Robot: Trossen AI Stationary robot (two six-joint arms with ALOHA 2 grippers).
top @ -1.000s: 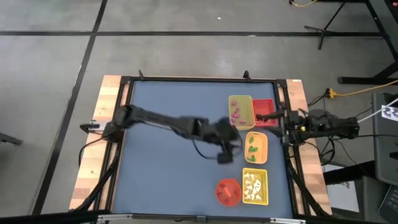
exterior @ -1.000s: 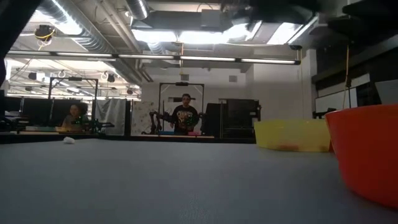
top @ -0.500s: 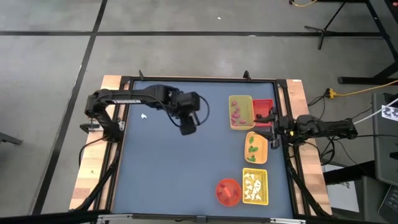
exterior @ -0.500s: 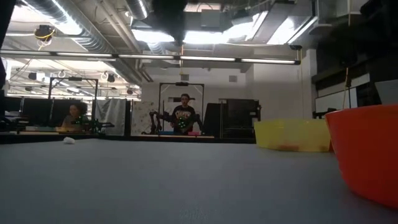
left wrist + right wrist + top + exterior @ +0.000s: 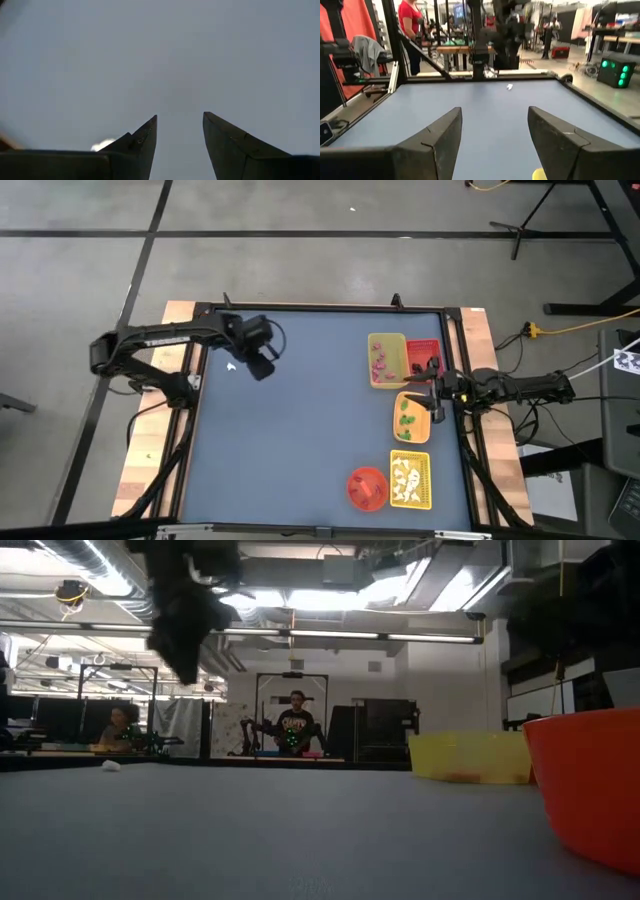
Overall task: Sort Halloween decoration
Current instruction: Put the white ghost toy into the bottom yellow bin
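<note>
The left gripper point(image 5: 262, 368), jaws parted and empty, was held beside 1 white ghost piece point(image 5: 231, 366) at its 9 o'clock; the right gripper point(image 5: 428, 402) was held open.

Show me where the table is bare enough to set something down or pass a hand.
The blue table is bare across its middle and near left, between the left pincer and the trays. One white piece lies beside that pincer. The right side is crowded: yellow tray, red tray, orange tray, ghost tray, bowl, right pincer.

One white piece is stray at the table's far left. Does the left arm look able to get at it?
Probably yes: the left gripper hangs open right beside the white piece, nothing between them.
</note>
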